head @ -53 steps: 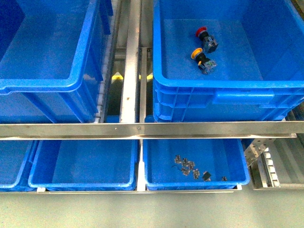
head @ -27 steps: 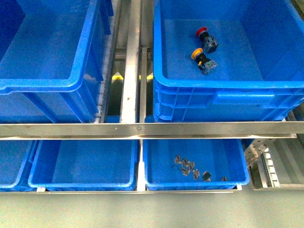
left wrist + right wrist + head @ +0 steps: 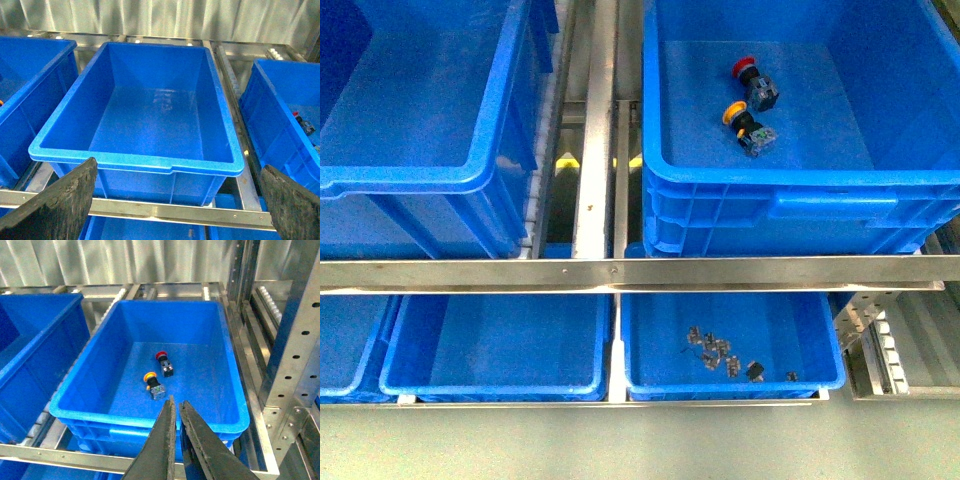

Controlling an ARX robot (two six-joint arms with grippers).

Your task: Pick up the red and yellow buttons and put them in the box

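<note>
A red button [image 3: 750, 78] and a yellow button [image 3: 745, 125] lie on their sides on the floor of the large deep blue box [image 3: 800, 205] at the right, which has a front handle recess. In the right wrist view the red button [image 3: 164, 362] and yellow button [image 3: 153, 384] lie in that box [image 3: 100, 412]. My right gripper [image 3: 176, 405] is shut and empty, above the box's near rim. My left gripper [image 3: 178, 165] is open and empty, before an empty crate. Neither gripper shows in the front view.
A second large blue crate [image 3: 420, 180] at the left is empty and fills the left wrist view [image 3: 125, 160]. A metal rail [image 3: 620, 272] crosses in front. Below are shallow blue trays [image 3: 490, 385]; the right tray [image 3: 820, 380] holds several small metal parts [image 3: 715, 350]. Rack uprights [image 3: 295, 355] stand at the right.
</note>
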